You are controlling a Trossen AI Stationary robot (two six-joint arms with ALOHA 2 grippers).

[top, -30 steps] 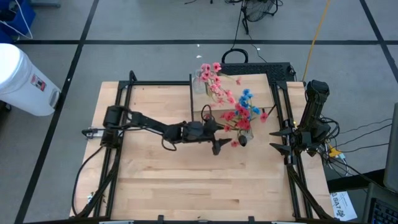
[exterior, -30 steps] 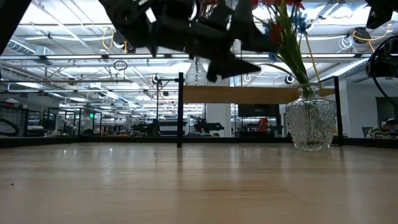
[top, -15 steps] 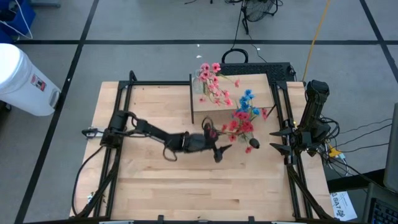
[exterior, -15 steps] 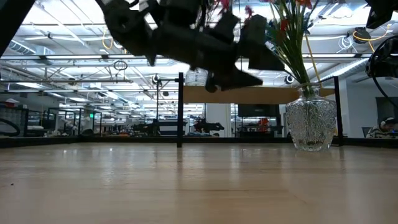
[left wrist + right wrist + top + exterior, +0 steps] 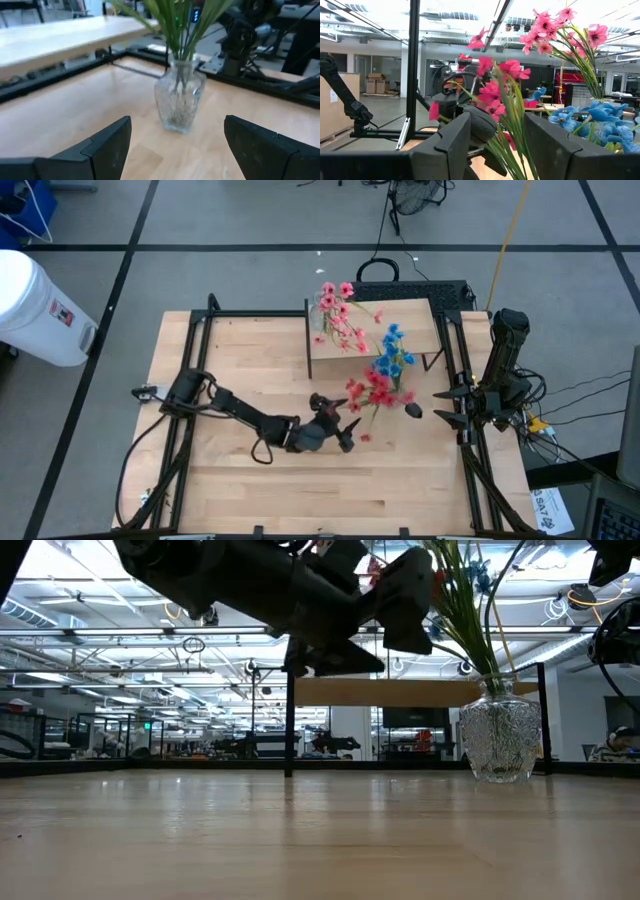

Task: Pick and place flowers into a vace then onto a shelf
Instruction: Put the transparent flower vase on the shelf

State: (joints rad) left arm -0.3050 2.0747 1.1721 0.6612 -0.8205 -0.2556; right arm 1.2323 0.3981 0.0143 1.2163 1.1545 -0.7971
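A cut-glass vase (image 5: pixel 497 735) stands on its base on the tabletop, right of centre, in front of the shelf (image 5: pixel 400 315). It holds the flowers (image 5: pixel 383 375): red, pink and blue sprays on green stems leaning out of its mouth. My left gripper (image 5: pixel 342 423) hovers open above the table. It is on the vase's left and near side and faces the vase (image 5: pixel 178 100), with a gap between them. My right gripper (image 5: pixel 440 406) waits open at the table's right edge, and the blossoms (image 5: pixel 495 90) fill its wrist view.
The shelf (image 5: pixel 400 692) is a light wood board on thin black legs at the table's far side. On its left end stands a second clear vessel with a pink spray (image 5: pixel 338 308). Black frame rails (image 5: pixel 190 370) run along both table sides. A white bin (image 5: pixel 40 305) sits on the floor.
My left gripper has drawn back from the vase toward the table's near edge and slightly left. The vase has stayed where it stood. The sprays in it have swung a little toward the near side.
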